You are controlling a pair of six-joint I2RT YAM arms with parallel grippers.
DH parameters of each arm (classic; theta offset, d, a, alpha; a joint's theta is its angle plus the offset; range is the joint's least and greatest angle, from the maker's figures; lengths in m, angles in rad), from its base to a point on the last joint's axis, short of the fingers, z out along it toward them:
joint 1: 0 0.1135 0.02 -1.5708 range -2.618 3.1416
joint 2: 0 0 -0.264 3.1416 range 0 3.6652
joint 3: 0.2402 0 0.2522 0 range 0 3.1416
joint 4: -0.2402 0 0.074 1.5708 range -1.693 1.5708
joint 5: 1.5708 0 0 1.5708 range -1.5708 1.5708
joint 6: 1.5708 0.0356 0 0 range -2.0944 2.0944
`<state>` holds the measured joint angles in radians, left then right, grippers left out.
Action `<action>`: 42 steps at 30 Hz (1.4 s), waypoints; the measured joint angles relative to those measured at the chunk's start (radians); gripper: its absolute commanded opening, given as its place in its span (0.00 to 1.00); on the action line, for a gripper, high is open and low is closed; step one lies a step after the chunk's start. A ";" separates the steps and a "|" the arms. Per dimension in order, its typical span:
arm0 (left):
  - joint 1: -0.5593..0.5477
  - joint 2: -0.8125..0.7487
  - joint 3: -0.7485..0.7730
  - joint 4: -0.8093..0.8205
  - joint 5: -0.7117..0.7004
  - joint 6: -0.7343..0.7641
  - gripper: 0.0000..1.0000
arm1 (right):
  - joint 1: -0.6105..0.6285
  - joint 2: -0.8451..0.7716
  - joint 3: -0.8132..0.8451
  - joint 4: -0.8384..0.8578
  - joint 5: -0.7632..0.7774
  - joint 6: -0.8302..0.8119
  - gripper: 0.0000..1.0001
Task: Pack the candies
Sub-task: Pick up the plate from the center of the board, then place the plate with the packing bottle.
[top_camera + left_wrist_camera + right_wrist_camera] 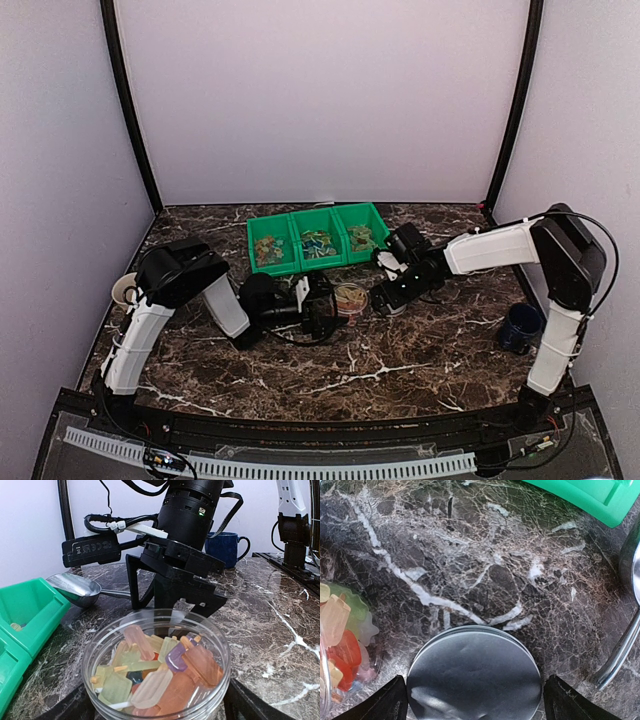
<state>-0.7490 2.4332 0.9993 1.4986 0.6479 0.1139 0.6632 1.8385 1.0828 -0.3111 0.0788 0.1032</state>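
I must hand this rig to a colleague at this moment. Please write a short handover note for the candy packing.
Left gripper: jaws wide, fingers on both sides of the jar; whether it grips, I cannot tell.
Right gripper: open around the lid, which lies flat on the table beside the jar.
Candies: many in the jar; more in the green bin. The scoop lies on the table.
Done: the jar holds candies.
To do: lid not yet on; probably grasp it and close the jar.
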 measured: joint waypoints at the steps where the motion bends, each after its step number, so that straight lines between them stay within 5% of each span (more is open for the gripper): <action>1: 0.000 0.000 0.000 0.000 0.000 0.000 0.90 | 0.000 0.001 0.000 0.000 0.000 0.002 0.92; 18: 0.000 0.001 0.000 0.005 0.001 0.000 0.90 | 0.000 -0.009 0.000 0.002 0.001 0.006 0.86; 31: 0.000 0.003 0.009 -0.001 0.026 0.006 0.88 | 0.002 -0.206 0.016 -0.053 -0.016 -0.024 0.86; 42: 0.000 0.005 0.020 -0.013 0.051 0.011 0.89 | 0.107 -0.163 0.132 -0.071 -0.100 -0.114 0.87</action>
<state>-0.7490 2.4386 1.0191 1.4860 0.6994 0.1246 0.7700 1.6760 1.2148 -0.3824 -0.0216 -0.0113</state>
